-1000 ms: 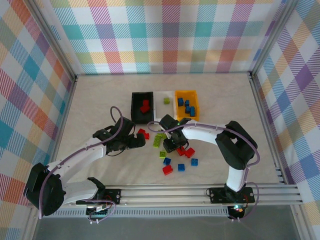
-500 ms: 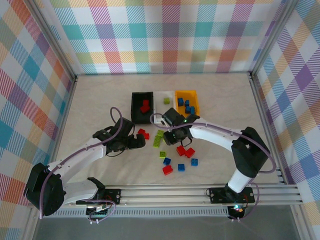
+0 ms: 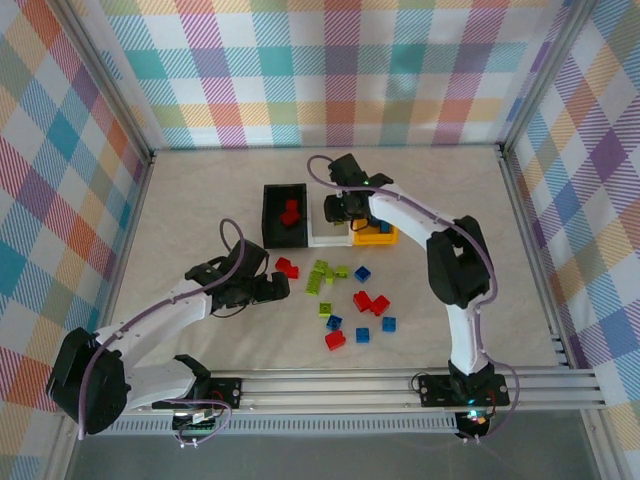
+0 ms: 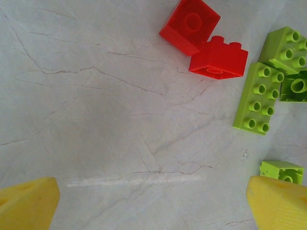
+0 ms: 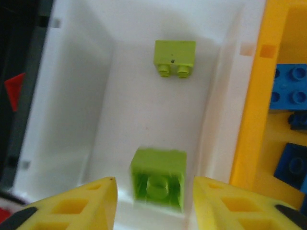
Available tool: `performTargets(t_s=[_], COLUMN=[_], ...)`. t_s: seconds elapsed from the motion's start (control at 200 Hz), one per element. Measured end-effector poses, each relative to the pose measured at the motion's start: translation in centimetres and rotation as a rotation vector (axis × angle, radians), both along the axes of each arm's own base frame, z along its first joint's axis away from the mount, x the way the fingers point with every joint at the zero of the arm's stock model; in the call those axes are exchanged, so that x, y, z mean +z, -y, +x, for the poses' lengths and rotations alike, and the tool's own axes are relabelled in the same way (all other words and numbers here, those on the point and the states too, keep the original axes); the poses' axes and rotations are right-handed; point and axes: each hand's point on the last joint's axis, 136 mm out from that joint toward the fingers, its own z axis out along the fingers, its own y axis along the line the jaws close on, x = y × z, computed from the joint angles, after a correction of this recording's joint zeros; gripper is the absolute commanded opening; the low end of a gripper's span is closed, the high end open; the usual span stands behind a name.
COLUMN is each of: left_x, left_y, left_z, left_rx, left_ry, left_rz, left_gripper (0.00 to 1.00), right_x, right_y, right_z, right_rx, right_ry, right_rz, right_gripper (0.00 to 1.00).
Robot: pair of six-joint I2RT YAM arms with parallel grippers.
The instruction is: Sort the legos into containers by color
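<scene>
Drop point, white bin (image 5: 103, 72): right hand (image 3: 338, 207) hangs with fingers spread wider than the lime brick (image 5: 158, 184), gripping nothing. Brick lies blurred, hollow side up, at the bin's near end, a second green brick (image 5: 174, 57) beyond. Lift straight up, I'd say, clear of the walls. Left hand (image 4: 153, 203) gapes empty over the table (image 4: 96, 120).

Your left gripper (image 4: 153, 203) hangs over the pale, veined tabletop (image 4: 96, 120). Its yellow fingertips (image 4: 29, 203) are spread wide at the bottom corners, with bare surface between them. At upper right you see two red bricks (image 4: 189, 25) touching, the far one turned hollow side up and the near one tipped on its side. Just right of them lies a long lime green brick (image 4: 257, 98), studs up, with a square lime green brick (image 4: 284, 48) against its far end. A small lime green brick (image 4: 282, 171) sits near the right fingertip.
</scene>
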Motion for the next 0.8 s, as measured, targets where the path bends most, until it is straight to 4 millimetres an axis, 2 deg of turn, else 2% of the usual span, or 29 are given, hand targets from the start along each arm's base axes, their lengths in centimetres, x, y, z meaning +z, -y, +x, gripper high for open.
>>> performTargets(t_s=[0.08, 0.185, 0.28, 0.42, 0.51, 0.62, 0.7, 0.8], left_x=[0.2, 0.3, 0.3, 0.5, 0.9, 1.2, 1.2, 1.1], left_y=[0.0, 0.0, 0.1, 0.1, 0.1, 0.1, 0.1, 0.0], left_z=[-0.1, -0.1, -0.1, -0.1, -0.1, -0.1, -0.1, -0.1], left_rx=[0.000, -0.001, -0.004, -0.004, -0.004, -0.004, -0.004, -0.003], left_ry=[0.008, 0.011, 0.008, 0.015, 0.029, 0.040, 0.039, 0.038], left_rz=[-0.006, -0.010, -0.014, -0.018, -0.026, -0.033, -0.032, -0.032], left_gripper=[1.00, 1.00, 1.00, 1.00, 1.00, 1.00, 1.00, 1.00], right_x=[0.5, 1.8, 2.5, 2.7, 2.3, 0.7, -1.0, -3.0], right_y=[-0.5, -1.0, -1.1, -0.2, -0.1, 0.0, 0.4, 1.2], right_z=[0.5, 0.8, -0.2, -4.6, -9.1, -13.9, -16.0, -17.6], right_rx=[0.008, 0.011, 0.026, 0.064, 0.115, 0.162, 0.162, 0.145], right_ry=[0.013, 0.037, 0.036, -0.003, -0.039, -0.112, -0.164, -0.226], right_rz=[0.007, 0.032, 0.048, 0.047, 0.036, 0.025, 0.009, -0.013], right_gripper=[0.67, 0.70, 0.73, 0.77, 0.78, 0.76, 0.74, 0.69])
